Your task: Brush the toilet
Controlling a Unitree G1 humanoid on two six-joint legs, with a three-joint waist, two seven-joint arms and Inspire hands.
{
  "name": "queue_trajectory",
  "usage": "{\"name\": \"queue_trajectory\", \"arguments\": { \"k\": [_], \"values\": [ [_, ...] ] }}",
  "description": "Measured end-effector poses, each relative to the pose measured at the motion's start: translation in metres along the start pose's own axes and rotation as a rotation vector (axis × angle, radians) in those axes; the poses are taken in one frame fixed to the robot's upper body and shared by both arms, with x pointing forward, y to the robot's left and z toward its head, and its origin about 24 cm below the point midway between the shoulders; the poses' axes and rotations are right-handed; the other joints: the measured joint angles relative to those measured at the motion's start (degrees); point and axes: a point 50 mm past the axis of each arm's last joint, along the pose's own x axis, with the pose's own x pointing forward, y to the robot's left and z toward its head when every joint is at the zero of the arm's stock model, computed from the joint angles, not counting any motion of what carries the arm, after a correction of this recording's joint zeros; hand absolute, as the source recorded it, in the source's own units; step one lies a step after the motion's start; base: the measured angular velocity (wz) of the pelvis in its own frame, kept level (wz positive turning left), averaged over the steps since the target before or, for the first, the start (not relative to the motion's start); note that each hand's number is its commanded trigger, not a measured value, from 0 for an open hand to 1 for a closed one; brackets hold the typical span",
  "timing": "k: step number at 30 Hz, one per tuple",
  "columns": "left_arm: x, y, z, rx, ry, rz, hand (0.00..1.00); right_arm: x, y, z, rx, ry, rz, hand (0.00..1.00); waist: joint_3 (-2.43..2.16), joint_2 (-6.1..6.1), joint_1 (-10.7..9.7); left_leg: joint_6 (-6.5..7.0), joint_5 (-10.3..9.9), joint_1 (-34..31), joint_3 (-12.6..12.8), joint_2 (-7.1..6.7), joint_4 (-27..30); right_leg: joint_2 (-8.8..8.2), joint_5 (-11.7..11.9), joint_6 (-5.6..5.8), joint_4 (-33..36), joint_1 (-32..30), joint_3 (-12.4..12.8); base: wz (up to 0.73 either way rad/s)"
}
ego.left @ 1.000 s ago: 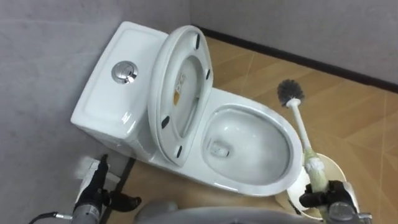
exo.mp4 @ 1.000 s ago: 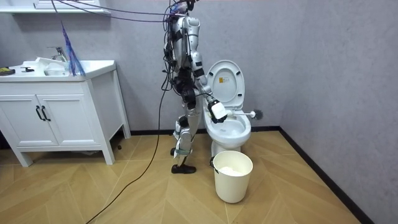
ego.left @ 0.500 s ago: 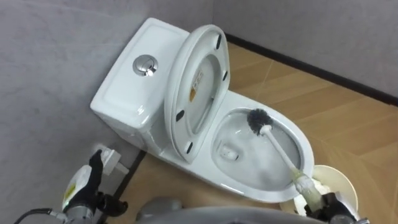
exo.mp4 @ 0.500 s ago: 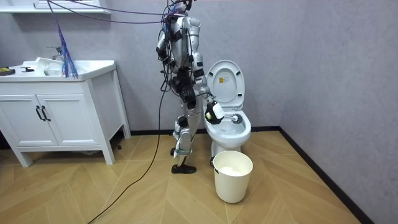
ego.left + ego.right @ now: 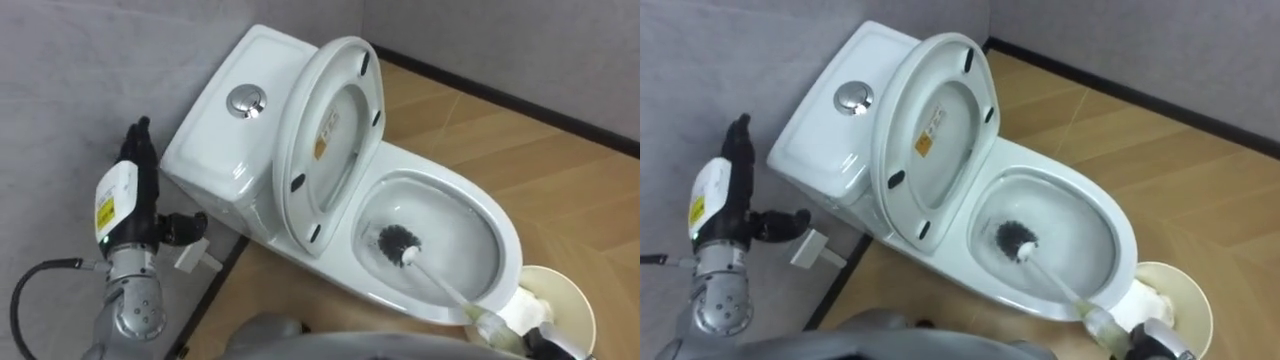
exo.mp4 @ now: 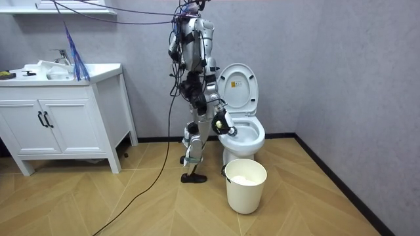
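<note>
Left hand (image 5: 125,205) raised, straight-fingered, right hand (image 5: 1152,340) gripping brush (image 5: 400,243)

Toilet bowl (image 5: 430,165): open from above. Its back is bounded by the raised seat (image 5: 335,140). Part of the inside is occupied by the brush (image 5: 397,241), its handle slanting across the near rim. A bucket (image 5: 560,275) is set just beside that rim.

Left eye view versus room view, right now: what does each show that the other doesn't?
Left eye view: the brush head down in the bowl, the flush button, the open left hand beside the tank. Room view: the robot standing beside the toilet, the sink cabinet at the room view's left. Both: the lid up, the bucket, the right hand holding the brush.
</note>
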Motion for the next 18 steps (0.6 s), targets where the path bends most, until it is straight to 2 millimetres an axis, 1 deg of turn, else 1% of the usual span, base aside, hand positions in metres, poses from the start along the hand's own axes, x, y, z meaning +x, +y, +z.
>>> {"name": "queue_trajectory", "arguments": {
  "k": [3, 4, 5, 7, 8, 10, 11, 13, 14, 15, 16, 18],
  "values": [
    [0.010, -0.004, 0.015, -0.014, -0.063, -0.007, 0.00, 0.000, 0.001, 0.000, -0.063, -0.011, 0.005, 1.00, 0.11, -0.15, -0.52, 0.07, 0.05, -0.76, 0.18, -0.04, 0.29, -0.18, -0.02, -0.02, 0.51, -0.89, 0.03, -0.02],
    [0.012, -0.004, 0.017, -0.016, -0.069, -0.005, 0.00, 0.000, 0.001, 0.000, -0.067, -0.011, 0.003, 1.00, 0.14, -0.19, -0.86, 0.12, 0.08, -0.87, 0.23, -0.06, 0.28, -0.21, -0.02, -0.02, 0.51, -0.91, 0.01, 0.00],
    [0.015, -0.003, 0.020, -0.015, -0.082, -0.002, 0.00, 0.000, 0.001, -0.001, -0.080, -0.009, 0.004, 1.00, 0.16, -0.23, -1.62, 0.18, 0.12, -1.10, 0.24, -0.08, 0.41, -0.24, -0.01, -0.02, 0.51, -1.06, -0.02, 0.00],
    [0.020, -0.002, 0.023, -0.011, -0.097, 0.002, 0.00, 0.000, 0.000, -0.003, -0.098, 0.001, 0.003, 1.00, 0.17, -0.22, -2.15, 0.18, 0.12, -1.75, 0.44, -0.06, 0.77, -0.23, -0.01, -0.02, 0.54, -1.32, -0.01, -0.03],
    [0.024, -0.002, 0.025, -0.010, -0.105, 0.005, 0.00, 0.001, -0.003, -0.004, -0.113, 0.003, -0.003, 1.00, 0.21, -0.24, -2.72, 0.18, 0.12, -2.28, 0.54, -0.04, 0.98, -0.24, -0.01, -0.02, 0.77, -1.90, 0.09, 0.00],
    [0.029, -0.007, 0.025, 0.005, -0.112, -0.020, 0.00, 0.003, -0.011, -0.002, -0.134, -0.002, -0.021, 1.00, 0.44, 0.07, -3.05, 0.18, 0.12, -3.08, 0.64, 0.01, 1.53, -0.33, -0.01, -0.03, 1.63, -2.82, 0.20, -0.06],
    [0.029, -0.014, 0.025, 0.017, -0.112, -0.051, 0.00, 0.004, -0.017, 0.000, -0.161, -0.007, -0.038, 1.00, 0.47, 0.10, -3.05, 0.19, 0.12, -3.79, 1.04, 0.05, 2.09, -0.45, -0.06, -0.11, 2.32, -3.78, 0.64, -0.15],
    [0.032, -0.026, 0.024, 0.032, -0.111, -0.108, 0.00, 0.009, -0.035, 0.009, -0.207, -0.027, -0.098, 1.00, 0.73, 0.41, -3.00, 0.20, 0.12, -6.15, 1.36, 0.06, 3.48, -0.71, -0.11, -0.18, 4.06, -6.49, 1.05, -0.12],
    [0.033, -0.028, 0.023, 0.038, -0.109, -0.121, 0.00, 0.010, -0.040, 0.012, -0.213, -0.033, -0.117, 1.00, 0.78, 0.58, -2.86, 0.21, 0.13, -6.81, 1.45, 0.08, 3.79, -0.75, -0.14, -0.24, 4.52, -7.25, 1.18, -0.08],
    [0.035, -0.032, 0.024, 0.049, -0.118, -0.135, 0.00, 0.011, -0.049, 0.018, -0.225, -0.050, -0.151, 1.00, 0.91, 0.68, -2.56, 0.26, 0.16, -7.94, 1.49, 0.11, 4.37, -0.85, -0.23, -0.38, 5.52, -8.78, 1.47, -0.07],
    [0.036, -0.031, 0.026, 0.046, -0.131, -0.131, 0.00, 0.012, -0.055, 0.023, -0.233, -0.062, -0.169, 1.00, 0.98, 0.58, -2.31, 0.30, 0.18, -8.57, 1.47, 0.14, 4.62, -0.91, -0.24, -0.41, 6.11, -9.52, 1.51, -0.05],
    [0.046, -0.032, 0.034, 0.048, -0.173, -0.133, 0.00, 0.014, -0.073, 0.033, -0.293, -0.095, -0.235, 1.00, 1.17, 0.31, -0.55, 0.40, 0.26, -10.81, 1.51, 0.06, 5.81, -1.34, -0.56, -0.72, 8.53, -12.25, 1.64, 0.00]
  ]
}}
